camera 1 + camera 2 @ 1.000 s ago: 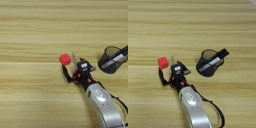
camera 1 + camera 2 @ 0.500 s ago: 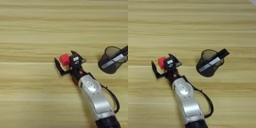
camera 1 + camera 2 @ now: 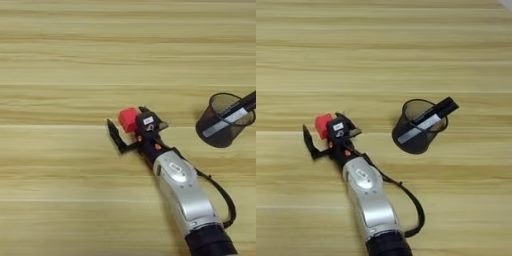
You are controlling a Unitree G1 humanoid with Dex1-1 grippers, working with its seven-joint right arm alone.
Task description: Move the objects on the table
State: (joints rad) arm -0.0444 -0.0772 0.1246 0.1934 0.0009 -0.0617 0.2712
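Since a second ago the silver forearm has swung left, bringing the end effector (image 3: 126,129) around the small red cube (image 3: 127,119), its black fingers spread apart. Rightward on the light wood-grain tabletop (image 3: 65,55), the mesh pen cup (image 3: 417,126) holds the marker (image 3: 426,121).

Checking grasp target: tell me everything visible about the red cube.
The red cube is small, plain, matte red, looking like solid plastic or foam. It sits flat on the table, just left of centre, well apart from the pen cup. The gripper is spread open around it: one black finger at its right, against or very near it, the other out to its lower left, clear of it. Its lower right side is partly hidden by the gripper.
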